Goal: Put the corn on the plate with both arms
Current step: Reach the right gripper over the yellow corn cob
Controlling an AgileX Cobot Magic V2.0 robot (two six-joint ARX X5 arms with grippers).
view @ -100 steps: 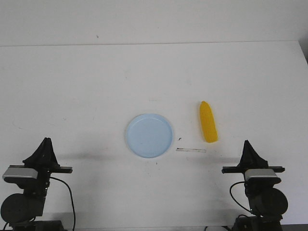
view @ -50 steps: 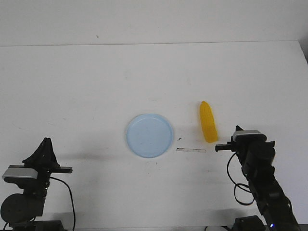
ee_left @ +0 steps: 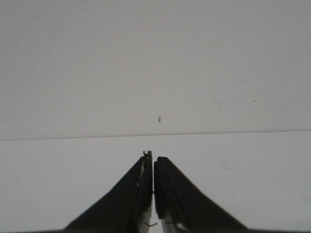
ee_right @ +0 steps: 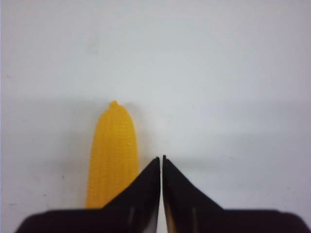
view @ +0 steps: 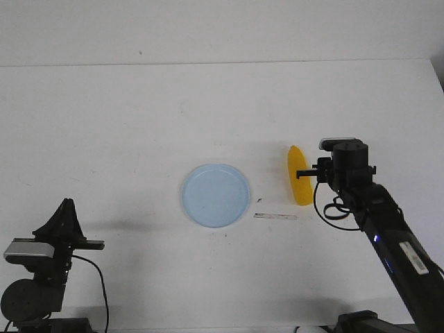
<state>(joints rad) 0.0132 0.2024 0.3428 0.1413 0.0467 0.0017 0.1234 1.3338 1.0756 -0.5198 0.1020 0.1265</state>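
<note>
The corn (view: 300,184) lies flat on the white table (view: 139,125), to the right of the plate (view: 216,195) and apart from it, with a thin pale strip (view: 275,216) on the table between and just nearer the robot. The cob's pointed tip faces away from the robot, its thick end toward it. The plate is bare, so placement is not yet done.

The right gripper (view: 302,173) is stretched out over the table and sits at the cob's right side, about level with its upper half. In the right wrist view the 2 fingers (ee_right: 146,182) are pressed together with only a hairline between them, pinching nothing, and the corn (ee_right: 112,155) shows beside them, off to one side and not under them. That offset suggests the arm is only arriving: to take the cob it would need to spread its fingers and centre over the body, likely across the narrow width, since the cob lies lengthwise to the approach.

The left gripper (view: 64,211) is parked above the near left of the table, well apart from both corn and plate. Its wrist view shows the fingers (ee_left: 138,187) closed against each other, with only bare table and the wall behind it ahead. It probably waits because the corn lies on the other arm's side.

The smooth, tapered cob could slip or roll if gripped near its tip.
</note>
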